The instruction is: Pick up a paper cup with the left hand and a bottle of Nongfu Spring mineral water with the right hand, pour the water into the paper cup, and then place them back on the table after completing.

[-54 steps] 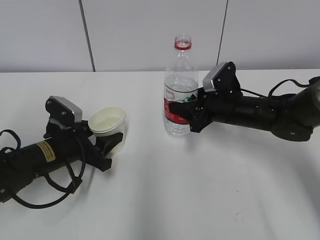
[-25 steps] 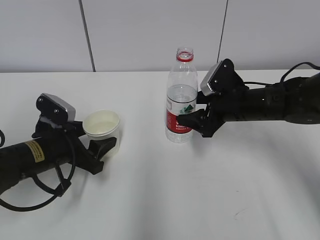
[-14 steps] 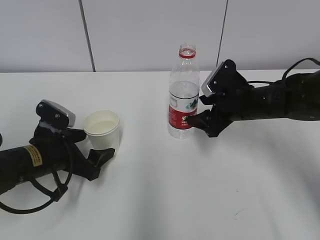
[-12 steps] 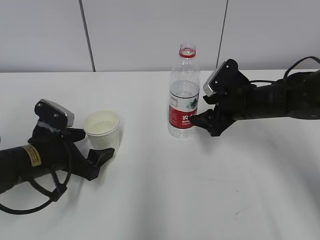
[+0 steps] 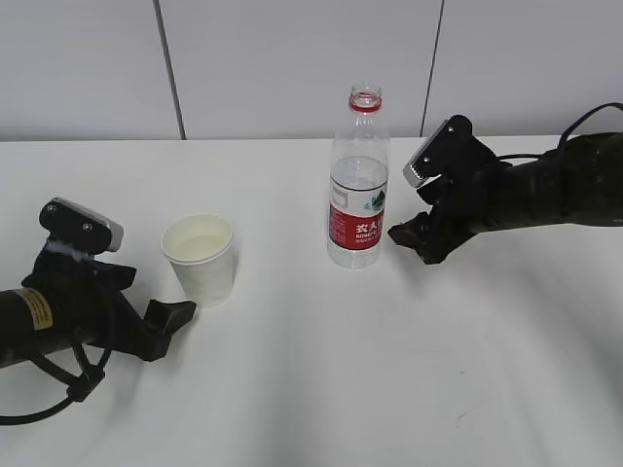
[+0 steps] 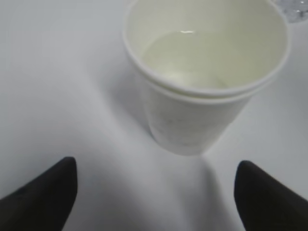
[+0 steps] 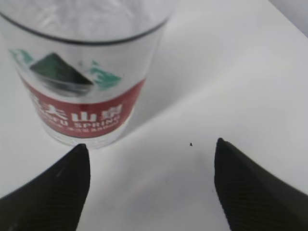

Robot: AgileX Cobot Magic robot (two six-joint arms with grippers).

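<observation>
On the white tabletop [image 5: 311, 389] you have one paper cup [image 5: 201, 258], one uncapped Nongfu Spring bottle [image 5: 358, 180] and two arms. Look closely in the left wrist view and the cup shows a doubled rim, with water [image 6: 185, 60] in it; the bottle is still about half full. Your left claw [image 5: 161, 316] is released, fingers spread, and sits just short of the cup without touching it; half a second ago it was closer, with a finger beside the cup's base. Your right claw [image 5: 409, 232] is also released, just right of the bottle, where a second ago its fingers bracketed the red label. Both things stand upright, well apart. Behind the tabletop you see a pale grey panelled wall [image 5: 292, 68] with two dark seams
</observation>
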